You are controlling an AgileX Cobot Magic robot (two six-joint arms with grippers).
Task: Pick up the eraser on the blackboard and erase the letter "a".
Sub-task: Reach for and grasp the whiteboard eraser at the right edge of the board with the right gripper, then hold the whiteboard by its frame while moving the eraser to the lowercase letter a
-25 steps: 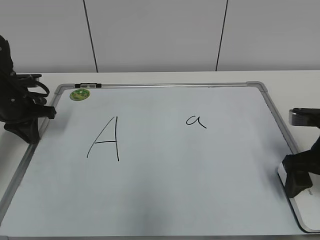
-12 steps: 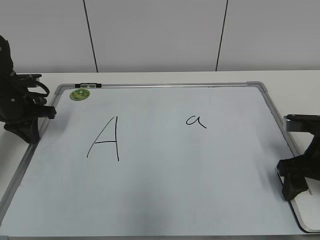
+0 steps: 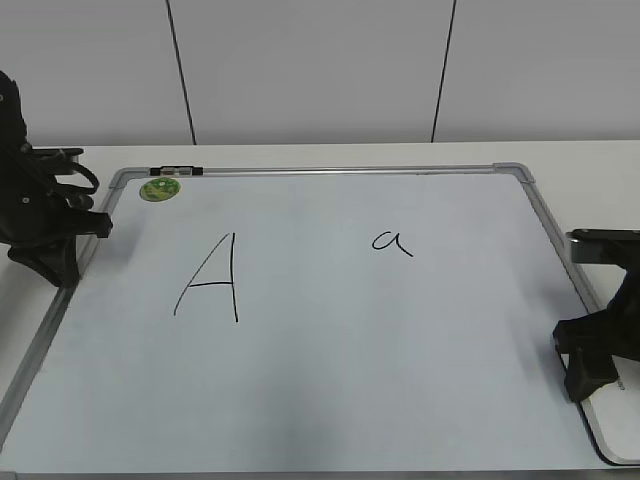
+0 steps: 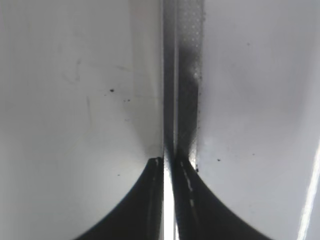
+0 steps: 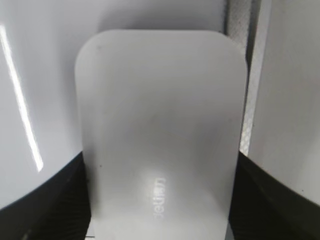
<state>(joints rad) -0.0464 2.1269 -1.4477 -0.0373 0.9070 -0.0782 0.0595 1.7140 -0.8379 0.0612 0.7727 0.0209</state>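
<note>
Looks a light, rigid plastic block with smooth, probably slippery long sides, this eraser [image 5: 160,135], lying at about four o'clock on the blackboard [image 3: 330,400], tight against the frame; best taken across its narrow width. Straddled by the right gripper [image 5: 160,200], jaws spread along both long sides, though actual contact cannot be told. Well apart from the letter "a" [image 3: 392,242]; left gripper [image 4: 170,172] closed and empty.

The left gripper [image 4: 170,172] has its two dark fingers pressed together over the grey frame strip of the blackboard [image 4: 187,75], with pale glossy surface on both sides.
</note>
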